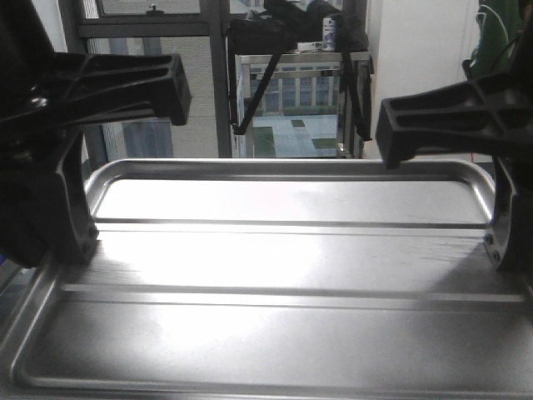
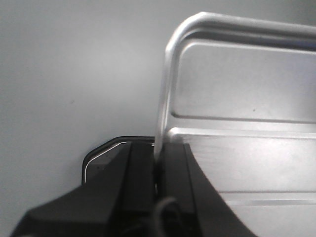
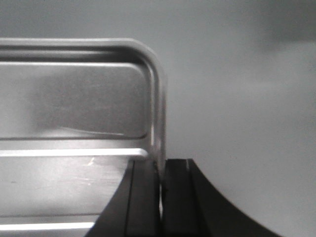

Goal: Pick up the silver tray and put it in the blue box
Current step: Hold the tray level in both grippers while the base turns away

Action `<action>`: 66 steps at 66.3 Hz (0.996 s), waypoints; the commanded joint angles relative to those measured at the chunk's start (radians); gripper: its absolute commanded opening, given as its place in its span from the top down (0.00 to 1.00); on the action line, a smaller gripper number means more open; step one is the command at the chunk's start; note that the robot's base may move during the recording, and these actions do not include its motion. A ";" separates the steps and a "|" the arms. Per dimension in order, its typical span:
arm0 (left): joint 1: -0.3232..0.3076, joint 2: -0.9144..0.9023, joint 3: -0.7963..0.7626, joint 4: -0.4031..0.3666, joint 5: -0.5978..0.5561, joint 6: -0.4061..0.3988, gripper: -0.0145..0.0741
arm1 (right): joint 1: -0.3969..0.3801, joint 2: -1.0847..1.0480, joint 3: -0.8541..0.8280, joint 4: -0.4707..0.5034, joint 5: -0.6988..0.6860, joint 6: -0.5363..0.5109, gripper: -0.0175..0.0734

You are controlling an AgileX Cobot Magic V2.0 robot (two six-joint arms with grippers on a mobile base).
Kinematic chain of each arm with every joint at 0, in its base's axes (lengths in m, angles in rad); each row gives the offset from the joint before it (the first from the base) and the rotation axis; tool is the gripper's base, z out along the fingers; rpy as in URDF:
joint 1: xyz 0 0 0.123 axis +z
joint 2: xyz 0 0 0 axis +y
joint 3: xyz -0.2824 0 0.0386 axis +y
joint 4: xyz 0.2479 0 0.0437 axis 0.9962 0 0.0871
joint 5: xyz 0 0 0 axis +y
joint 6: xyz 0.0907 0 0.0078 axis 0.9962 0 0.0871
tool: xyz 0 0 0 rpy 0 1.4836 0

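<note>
The silver tray (image 1: 275, 275) fills the front view, held up level, with two long ridges across its floor. My left gripper (image 1: 71, 250) is shut on the tray's left rim; in the left wrist view (image 2: 158, 165) the rim stands pinched between the two black jaws, with the tray (image 2: 247, 123) to the right. My right gripper (image 1: 500, 246) is shut on the right rim; in the right wrist view (image 3: 160, 170) the rim is clamped likewise, with the tray (image 3: 74, 123) to the left. The blue box is out of view.
Behind the tray are window frames (image 1: 221, 75), a black bag (image 1: 291, 29) on a metal rack, and a white wall (image 1: 416, 42) at the right. Both wrist views show plain grey surface beyond the tray.
</note>
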 commanded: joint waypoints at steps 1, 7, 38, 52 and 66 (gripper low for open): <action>-0.001 -0.029 -0.024 0.043 0.030 -0.014 0.95 | -0.002 -0.026 -0.025 -0.052 0.070 -0.005 0.74; -0.001 -0.029 -0.024 0.043 0.030 -0.014 0.95 | -0.002 -0.026 -0.025 -0.052 0.073 -0.005 0.74; -0.001 -0.029 -0.024 0.043 0.030 -0.014 0.95 | -0.002 -0.026 -0.025 -0.052 0.091 -0.005 0.74; -0.001 -0.029 -0.024 0.043 0.030 -0.014 0.95 | -0.002 -0.026 -0.025 -0.053 0.091 -0.005 0.74; -0.001 -0.029 -0.024 0.043 0.030 -0.014 0.95 | -0.002 -0.026 -0.025 -0.054 0.091 -0.005 0.74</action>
